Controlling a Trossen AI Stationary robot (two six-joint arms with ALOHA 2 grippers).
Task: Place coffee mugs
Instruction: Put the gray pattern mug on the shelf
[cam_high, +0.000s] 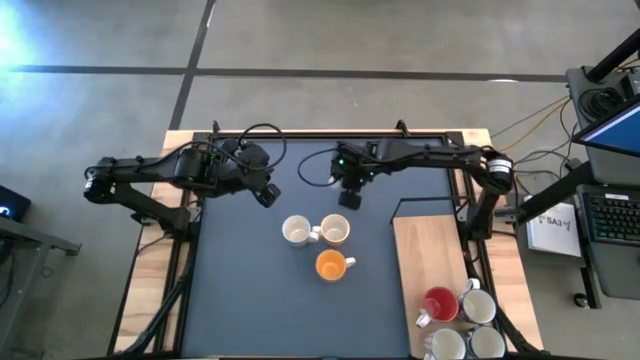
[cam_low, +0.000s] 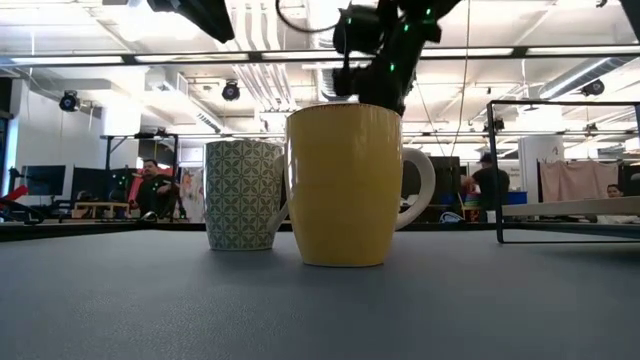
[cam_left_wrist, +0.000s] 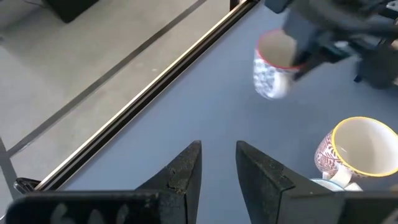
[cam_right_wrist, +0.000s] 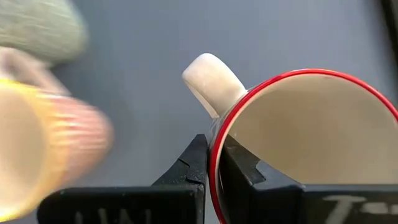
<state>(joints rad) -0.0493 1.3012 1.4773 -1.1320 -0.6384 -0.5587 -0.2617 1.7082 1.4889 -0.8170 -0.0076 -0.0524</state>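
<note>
My right gripper (cam_high: 350, 198) is shut on a white mug with a red rim (cam_right_wrist: 298, 130) over the far middle of the dark mat; the mug also shows in the left wrist view (cam_left_wrist: 272, 65). Three mugs stand on their bases on the mat: two cream ones (cam_high: 296, 231) (cam_high: 335, 231) and an orange one (cam_high: 331, 265). In the low view, the yellow-walled mug (cam_low: 345, 185) hides the held mug. My left gripper (cam_high: 268, 195) is open and empty, left of the right gripper, over the mat (cam_left_wrist: 219, 149). My right gripper pinches the mug's wall at the rim (cam_right_wrist: 219, 134), right beside the handle (cam_right_wrist: 211, 81), with one finger inside the mug and one outside. The fingers come from above. The mug's mouth faces up. Its base is off the mat.
A wooden board (cam_high: 420, 250) lies at the right near corner. On it stand a red mug (cam_high: 440, 304) and three white mugs (cam_high: 478, 305) (cam_high: 447, 345) (cam_high: 487, 342). A black frame rail (cam_high: 330, 137) runs along the table's far edge. People show in the room beyond.
</note>
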